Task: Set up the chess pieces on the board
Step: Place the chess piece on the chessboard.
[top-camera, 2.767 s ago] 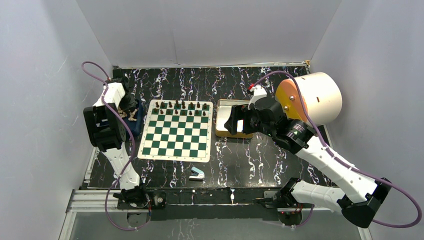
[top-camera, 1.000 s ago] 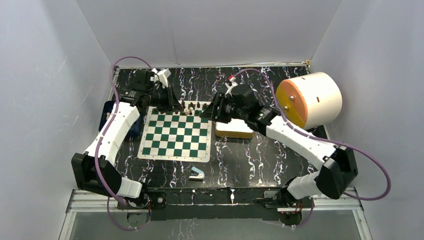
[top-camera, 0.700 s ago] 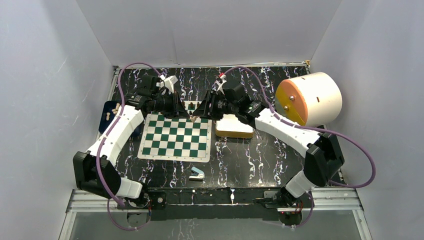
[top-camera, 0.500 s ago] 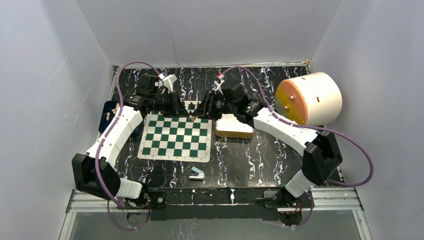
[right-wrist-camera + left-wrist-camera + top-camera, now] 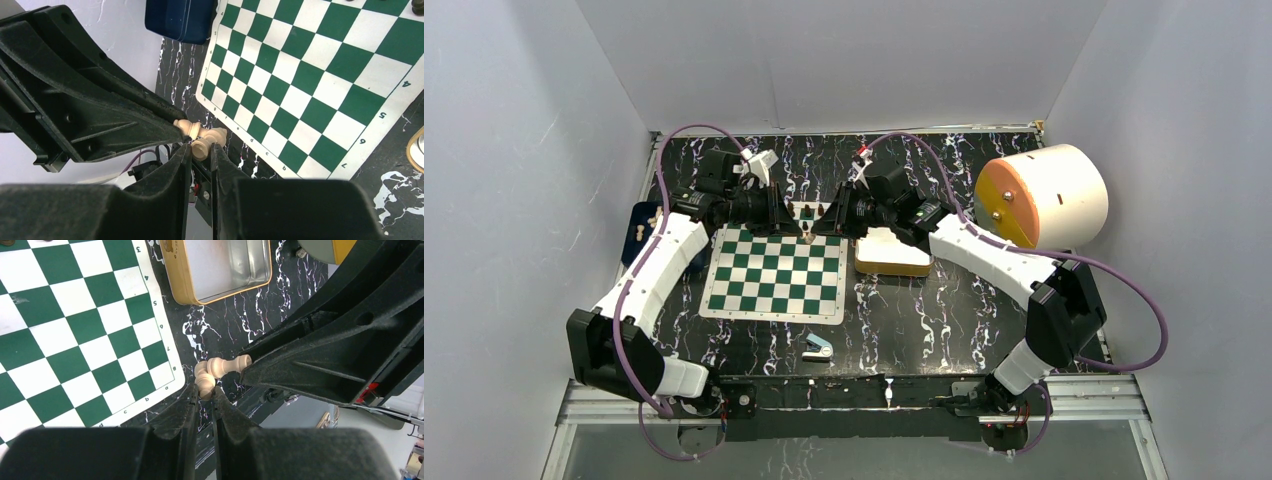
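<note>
The 2 claws meet tip to tip in the air, above the far edge of the board. The left claw is squeezed tight and pinches the left pale piece, a tiny wooden one, by 1 end. The right claw has its 2 fingers close together and pinches the right pale piece. The 2 pieces touch each other right between the claws and make a bent shape.

The board lies flat below the claws and runs from under them toward the arm bases. A few dark pieces stand at its far edge, just below the claws.

An open tin, shiny inside with a gold rim, sits just beside the right claw on its outer side, next to the board. A blue tray sits out past the left claw, beside the other edge of the board. A few more pale pieces lie in it.

A little blue and white stapler lies past the near edge of the board, well apart from both claws. A big white drum with an orange face sits far out beyond the right claw.
</note>
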You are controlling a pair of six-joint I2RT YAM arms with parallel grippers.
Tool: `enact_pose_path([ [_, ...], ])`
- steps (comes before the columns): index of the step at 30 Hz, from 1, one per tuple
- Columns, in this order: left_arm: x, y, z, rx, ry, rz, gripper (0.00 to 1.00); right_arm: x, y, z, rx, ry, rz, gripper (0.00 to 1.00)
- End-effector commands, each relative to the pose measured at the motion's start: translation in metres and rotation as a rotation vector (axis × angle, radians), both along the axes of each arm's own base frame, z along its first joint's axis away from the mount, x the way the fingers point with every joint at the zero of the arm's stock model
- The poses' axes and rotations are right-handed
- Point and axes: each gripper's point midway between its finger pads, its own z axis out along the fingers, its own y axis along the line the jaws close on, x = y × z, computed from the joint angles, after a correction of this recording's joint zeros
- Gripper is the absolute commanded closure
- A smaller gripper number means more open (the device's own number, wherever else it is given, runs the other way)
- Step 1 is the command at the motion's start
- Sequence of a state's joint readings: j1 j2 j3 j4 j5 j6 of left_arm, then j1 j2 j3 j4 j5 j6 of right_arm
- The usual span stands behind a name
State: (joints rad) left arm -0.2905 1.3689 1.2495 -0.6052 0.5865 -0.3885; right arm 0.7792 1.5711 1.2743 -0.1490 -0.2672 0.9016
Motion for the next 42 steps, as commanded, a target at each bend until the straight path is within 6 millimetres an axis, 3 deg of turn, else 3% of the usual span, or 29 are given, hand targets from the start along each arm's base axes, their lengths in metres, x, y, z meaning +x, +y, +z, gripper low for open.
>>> enact_pose_path([
  [1,-0.013,0.0,0.014,-0.023,-0.035,-0.029,1.0,0.011,0.005,0.014,0.011,-0.064,0.003,0.79],
  [7,-0.011,0.003,0.011,0.0,-0.036,-0.014,1.0,0.008,-0.002,0.001,-0.04,-0.068,0.014,0.87],
  [11,-0.01,0.016,-0.002,0.081,-0.022,0.03,1.0,0.003,-0.012,-0.012,-0.127,-0.095,0.018,0.9],
  [20,-0.003,0.083,-0.037,0.407,-0.024,0.293,1.0,-0.044,-0.013,-0.051,-0.349,-0.24,0.164,0.92],
  [26,-0.002,0.104,-0.04,0.443,-0.014,0.408,1.0,-0.068,-0.007,-0.081,-0.444,-0.395,0.231,0.92],
  [36,-0.006,0.134,-0.052,0.432,0.053,0.483,1.0,-0.077,-0.003,-0.119,-0.515,-0.486,0.294,0.89],
  [42,-0.009,0.139,-0.058,0.389,0.091,0.504,1.0,-0.075,-0.001,-0.13,-0.527,-0.486,0.298,0.89],
])
